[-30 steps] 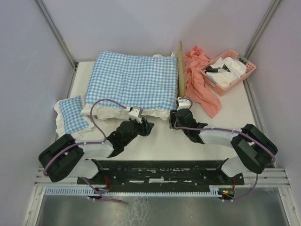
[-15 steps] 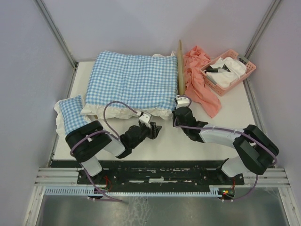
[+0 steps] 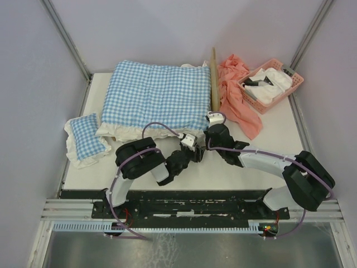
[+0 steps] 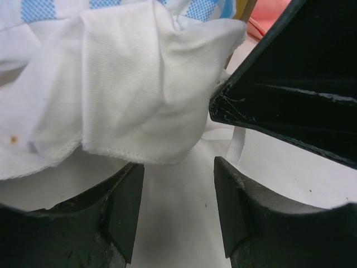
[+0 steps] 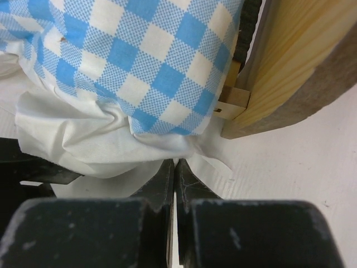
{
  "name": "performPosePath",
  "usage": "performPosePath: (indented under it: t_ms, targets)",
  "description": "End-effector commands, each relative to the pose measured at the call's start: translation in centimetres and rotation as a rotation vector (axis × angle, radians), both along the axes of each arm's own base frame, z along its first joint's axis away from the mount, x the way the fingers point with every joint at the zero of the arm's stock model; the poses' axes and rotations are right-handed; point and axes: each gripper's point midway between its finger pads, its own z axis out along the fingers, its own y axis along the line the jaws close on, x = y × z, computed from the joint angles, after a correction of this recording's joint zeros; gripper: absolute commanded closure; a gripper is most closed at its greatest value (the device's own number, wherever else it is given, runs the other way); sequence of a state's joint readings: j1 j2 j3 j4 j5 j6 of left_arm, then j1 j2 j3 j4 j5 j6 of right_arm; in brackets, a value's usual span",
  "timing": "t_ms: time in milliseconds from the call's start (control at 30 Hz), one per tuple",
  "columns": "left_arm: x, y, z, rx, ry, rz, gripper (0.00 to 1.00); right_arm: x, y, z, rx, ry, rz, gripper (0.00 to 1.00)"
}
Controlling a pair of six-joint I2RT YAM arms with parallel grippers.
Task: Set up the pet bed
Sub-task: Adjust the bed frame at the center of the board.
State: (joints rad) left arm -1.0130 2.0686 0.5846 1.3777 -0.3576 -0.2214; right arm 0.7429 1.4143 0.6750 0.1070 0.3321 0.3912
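covering pet bed (image 3: 214, 84): checked cushion (image 3: 156, 95) | beside: pink cloth (image 3: 237, 95), basket (image 3: 283, 96)

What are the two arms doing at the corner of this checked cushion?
Both arms are at the near right corner of the large checked cushion, which lies over the wooden pet bed. The right gripper is shut at the edge of the cushion's white frill; whether it pinches cloth is unclear. The left gripper is open, just in front of the same frill.

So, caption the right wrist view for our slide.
Shut right gripper at white frill of blue-checked cushion, beside light-wood bed frame.
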Motion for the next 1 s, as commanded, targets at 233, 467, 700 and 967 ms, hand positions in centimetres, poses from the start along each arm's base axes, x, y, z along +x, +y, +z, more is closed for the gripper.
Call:
performPosePath:
  t_ms: [233, 467, 700, 967]
  targets:
    - [3.0, -1.5, 0.9, -0.094, -0.058, 0.139, 0.38, 1.1, 0.9, 4.3, 0.072, -0.077, 0.007, 0.98]
    - [4.2, -2.4, -0.4, -0.091, -0.019, 0.19, 0.37, 0.9, 0.8, 3.7, 0.077, -0.066, 0.006, 0.98]
    - [4.7, -1.2, -1.0, -0.095, -0.01, 0.266, 0.68, 0.8, 0.6, 3.5, 0.065, -0.066, 0.006, 0.98]
    - [3.6, 3.8, -0.1, -0.015, -0.035, 0.357, 0.97, 2.8, -2.8, 2.5, -0.035, -0.099, -0.061, 0.98]
